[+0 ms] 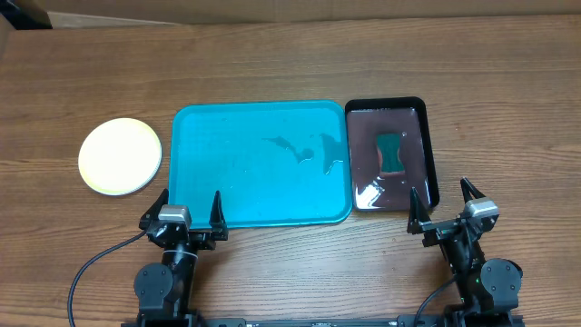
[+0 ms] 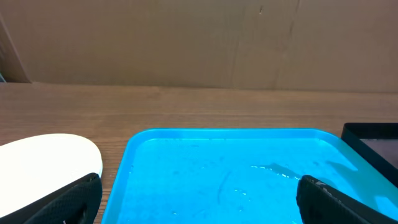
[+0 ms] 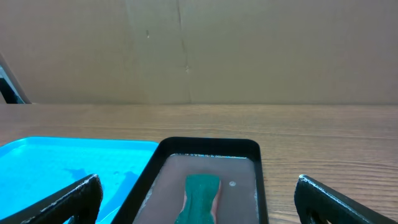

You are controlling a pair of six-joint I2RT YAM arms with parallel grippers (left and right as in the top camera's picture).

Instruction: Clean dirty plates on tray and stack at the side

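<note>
At the table's near edge, left gripper [image 1: 191,202] and right gripper [image 1: 441,193] gape wide, holding nothing. Beyond lies the wet turquoise tray [image 1: 236,182]; a pale plate [image 1: 120,156] sits left of it, apart.

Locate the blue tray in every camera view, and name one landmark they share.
Overhead: blue tray sits mid-table.
Left wrist: blue tray fills the lower middle and right.
Right wrist: blue tray shows in the lower left corner.
Shared landmark: black tray beside its right edge, in all three.
</note>
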